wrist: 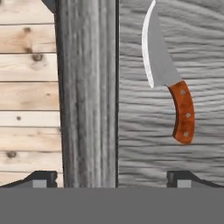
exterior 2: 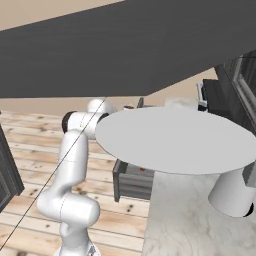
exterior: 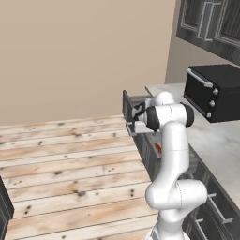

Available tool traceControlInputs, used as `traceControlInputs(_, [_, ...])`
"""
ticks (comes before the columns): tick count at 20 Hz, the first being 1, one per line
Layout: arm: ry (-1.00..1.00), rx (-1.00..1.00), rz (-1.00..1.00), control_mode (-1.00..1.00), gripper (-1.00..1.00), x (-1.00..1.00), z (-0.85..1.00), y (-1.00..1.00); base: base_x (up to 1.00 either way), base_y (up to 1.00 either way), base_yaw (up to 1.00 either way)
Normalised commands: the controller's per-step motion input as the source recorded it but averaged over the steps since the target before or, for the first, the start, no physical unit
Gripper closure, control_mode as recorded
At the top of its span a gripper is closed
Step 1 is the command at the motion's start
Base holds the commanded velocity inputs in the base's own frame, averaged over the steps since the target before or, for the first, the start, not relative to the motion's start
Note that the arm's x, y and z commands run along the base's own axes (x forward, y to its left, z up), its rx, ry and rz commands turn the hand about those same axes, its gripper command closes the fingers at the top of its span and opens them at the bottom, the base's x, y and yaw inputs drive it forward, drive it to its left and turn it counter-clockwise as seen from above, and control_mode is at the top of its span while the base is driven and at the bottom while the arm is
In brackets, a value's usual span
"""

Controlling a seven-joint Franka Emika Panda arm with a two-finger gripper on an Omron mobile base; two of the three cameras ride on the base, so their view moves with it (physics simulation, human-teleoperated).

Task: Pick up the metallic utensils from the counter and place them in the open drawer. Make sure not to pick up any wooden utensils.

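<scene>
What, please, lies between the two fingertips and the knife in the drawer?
In the hand view, bare grey drawer floor lies between the knife and the open jaws' fingertips, and on the left the drawer's front wall too.

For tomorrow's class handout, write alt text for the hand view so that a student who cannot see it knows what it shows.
A knife with a curved silver blade and an orange-red handle lies flat on the grey wood-grain floor of the open drawer. The open gripper hangs above the drawer's dark front wall, with pale wooden floorboards beyond it on the left.

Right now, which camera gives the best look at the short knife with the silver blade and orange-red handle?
The hand view: the short knife with the silver blade and orange-red handle lies whole on the dark grey drawer's floor. The base views catch just an orange speck inside.
</scene>
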Motion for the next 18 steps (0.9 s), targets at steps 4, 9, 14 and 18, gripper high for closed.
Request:
traceControlInputs(4, [-0.01, 0.0, 0.0, -1.0, -1.0, -0.15, -0.02, 0.32, 0.0, 0.0, 0.0])
traceControlInputs(9, [-0.02, -0.02, 0.09, -1.0, -1.0, -0.34, 0.0, 0.87, 0.0, 0.0, 0.0])
traceControlInputs(14, [0.0, 0.0, 0.15, -1.0, -1.0, -0.15, 0.0, 1.0, 0.0, 0.0, 0.0])
traceControlInputs(18, [-0.01, -0.03, 0.13, -1.0, -1.0, -0.19, 0.2, 1.0, 0.0, 0.0, 0.0])
